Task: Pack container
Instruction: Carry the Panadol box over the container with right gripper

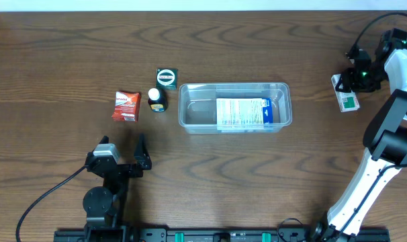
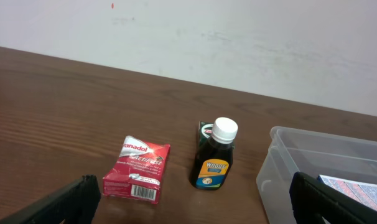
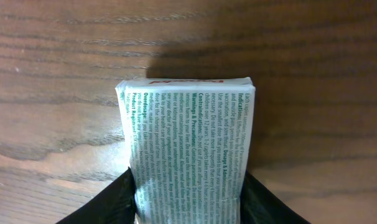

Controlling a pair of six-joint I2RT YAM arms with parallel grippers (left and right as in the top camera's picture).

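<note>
- Overhead: brown wood-grain table (image 1: 56, 54), with a pale strip along its far edge. One container (image 1: 190, 111) sits at centre with one blue-and-white carton (image 1: 244, 112) inside. Left gripper (image 1: 123, 142): jaws wide apart, empty. Right gripper (image 1: 349, 84) is over one white box (image 1: 349, 102), well right of the container; its fingertips are hidden.
- Left wrist: white wall behind. One red packet (image 2: 137, 176), one bottle (image 2: 215, 155), one dark green carton (image 2: 204, 130) mostly hidden behind the bottle. Container cut off at right.
- Right wrist: white box lies on the table, its near end cut off. Both fingers (image 3: 107, 208) are pressed against its long sides.
</note>
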